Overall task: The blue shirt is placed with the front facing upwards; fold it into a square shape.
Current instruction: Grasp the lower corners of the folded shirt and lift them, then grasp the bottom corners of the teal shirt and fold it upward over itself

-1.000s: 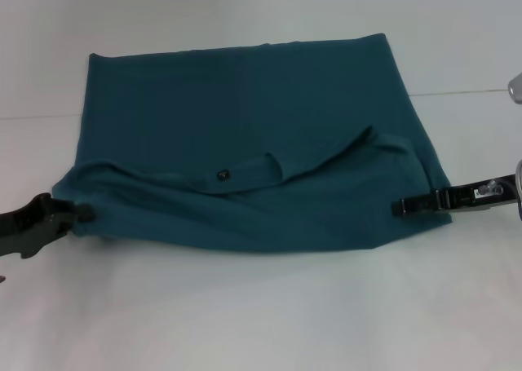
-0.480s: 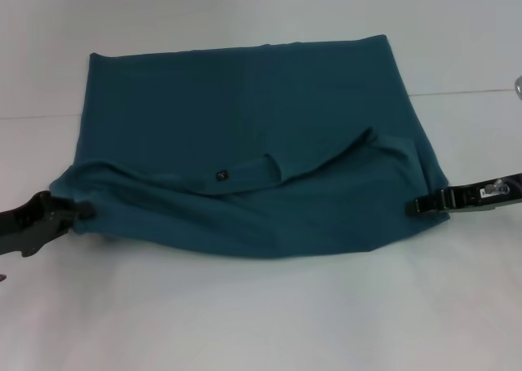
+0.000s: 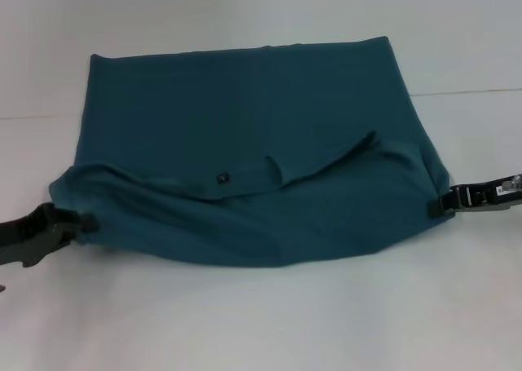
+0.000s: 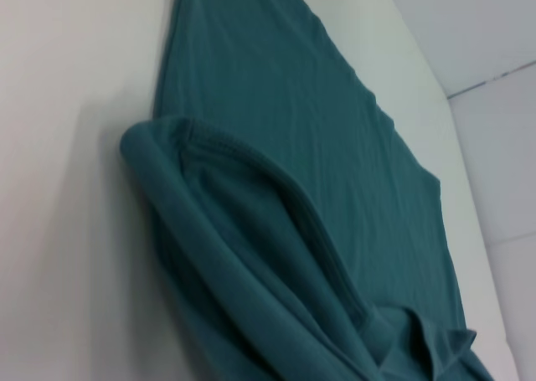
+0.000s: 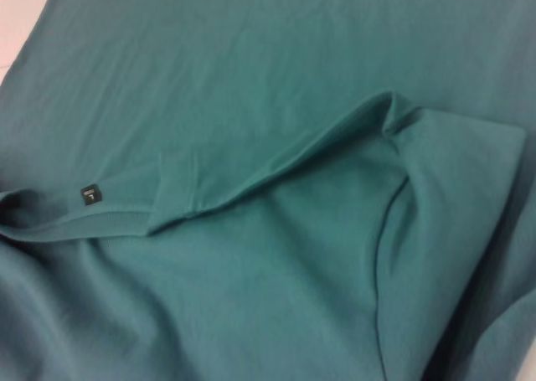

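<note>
Left hand (image 3: 84, 221) at blue shirt's (image 3: 245, 118) near-left corner, clamped on fabric edge. Blue shirt partly folded on white counter (image 3: 261, 322), near half bunched, small dark label (image 3: 221, 176) mid-shirt. Right hand (image 3: 435, 209) at shirt's near-right corner, pinching hem.

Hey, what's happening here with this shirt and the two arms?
The robot is partway through folding the blue shirt on a white table. The shirt lies with its plain side up and its near part bunched into a loose, rumpled roll, with the collar and small dark label showing in the middle. The left gripper is at the near left end of that roll and the right gripper is at the near right end. The fold is not yet flat or square.
</note>
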{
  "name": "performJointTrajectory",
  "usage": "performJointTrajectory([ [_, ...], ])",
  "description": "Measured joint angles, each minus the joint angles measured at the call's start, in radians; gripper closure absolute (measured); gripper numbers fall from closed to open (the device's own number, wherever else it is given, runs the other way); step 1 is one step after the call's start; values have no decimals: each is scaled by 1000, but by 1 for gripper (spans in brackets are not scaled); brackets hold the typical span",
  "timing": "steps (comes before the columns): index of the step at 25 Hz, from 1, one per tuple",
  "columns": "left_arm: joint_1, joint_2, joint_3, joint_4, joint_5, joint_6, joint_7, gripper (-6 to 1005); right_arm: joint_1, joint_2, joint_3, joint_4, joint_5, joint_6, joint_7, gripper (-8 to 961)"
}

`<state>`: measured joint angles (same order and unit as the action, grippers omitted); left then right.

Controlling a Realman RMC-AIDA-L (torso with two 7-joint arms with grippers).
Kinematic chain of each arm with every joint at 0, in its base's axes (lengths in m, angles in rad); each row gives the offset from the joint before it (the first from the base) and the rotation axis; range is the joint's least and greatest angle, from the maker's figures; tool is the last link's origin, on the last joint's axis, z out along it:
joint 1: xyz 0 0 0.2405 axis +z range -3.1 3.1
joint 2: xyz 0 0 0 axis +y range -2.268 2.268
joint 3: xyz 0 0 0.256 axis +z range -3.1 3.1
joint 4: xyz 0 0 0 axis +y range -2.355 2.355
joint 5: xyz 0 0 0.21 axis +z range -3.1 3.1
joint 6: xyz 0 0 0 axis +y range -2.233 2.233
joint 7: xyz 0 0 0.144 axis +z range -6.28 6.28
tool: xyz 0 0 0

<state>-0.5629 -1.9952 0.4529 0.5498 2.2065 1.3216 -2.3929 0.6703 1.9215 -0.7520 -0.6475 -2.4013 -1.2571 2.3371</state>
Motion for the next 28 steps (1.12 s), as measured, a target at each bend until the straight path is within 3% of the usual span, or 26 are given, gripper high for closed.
performJointTrajectory([
  [5,0,6,8,44,66,118,0,944,-1,-14,0,-20,0,-107,1,913],
  [11,35,-1,10,162,157,341,-1,945,-27,-20,-5,-137,-12,-373,1,913],
  [19,126,-16,15,278,268,589,27,944,-63,-8,-8,-198,-108,-650,-30,913],
  [24,170,-34,16,317,335,699,80,945,-75,4,-9,-203,-198,-712,-71,914],
  [28,193,-40,8,335,375,707,95,945,-89,14,-7,-200,-201,-723,-92,914],
])
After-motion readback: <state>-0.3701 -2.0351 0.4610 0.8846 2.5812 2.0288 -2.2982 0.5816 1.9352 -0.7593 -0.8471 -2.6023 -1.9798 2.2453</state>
